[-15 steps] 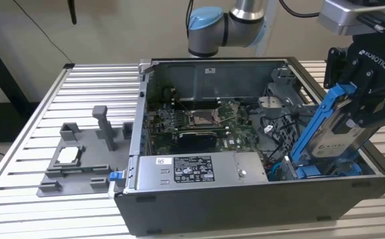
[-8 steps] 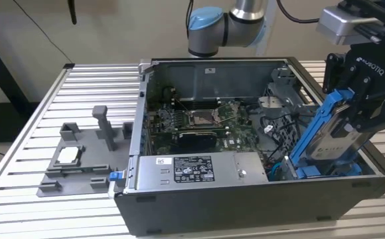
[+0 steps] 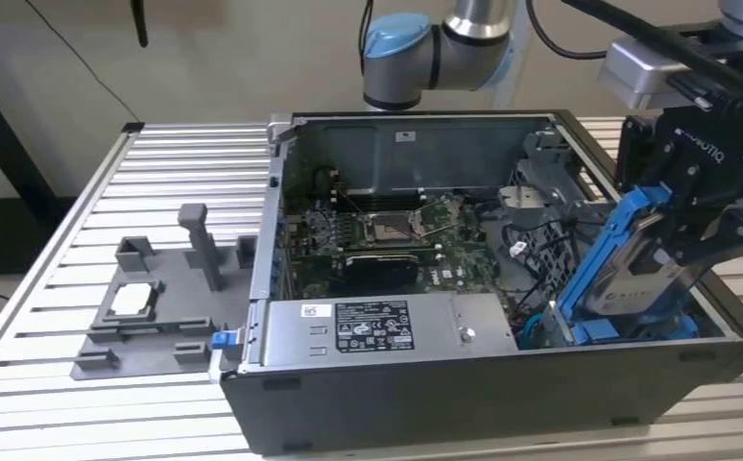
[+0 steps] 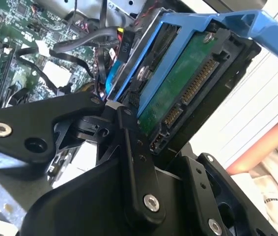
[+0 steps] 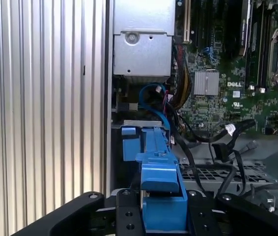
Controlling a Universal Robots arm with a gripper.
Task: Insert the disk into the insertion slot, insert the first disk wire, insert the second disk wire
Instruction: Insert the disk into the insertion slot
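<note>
Gripping: the gripper (image 3: 694, 252) is clamped on the disk (image 3: 643, 288), with its black fingers (image 4: 135, 147) pressed against the blue carrier frame (image 5: 158, 169).
Disk pose: it stands steeply tilted on edge, and its green circuit board (image 4: 178, 93) faces the second wrist view.
Disk place: it sits inside the open computer case (image 3: 474, 403), at the corner on the exterior view's right. Its lower end is down by the insertion slot (image 3: 673, 325), and how far it has entered is hard to tell.
Cables: black cables (image 5: 217, 142) and a blue cable (image 5: 153, 93) lie between the motherboard (image 5: 227, 98) and the disk.
Nearby: a grey box with a white sticker (image 3: 371, 327) sits just beside the disk's corner.
Support: the case rests on a slatted table (image 3: 154, 163), and a grey fixture (image 3: 154, 307) lies on the exterior view's left.
</note>
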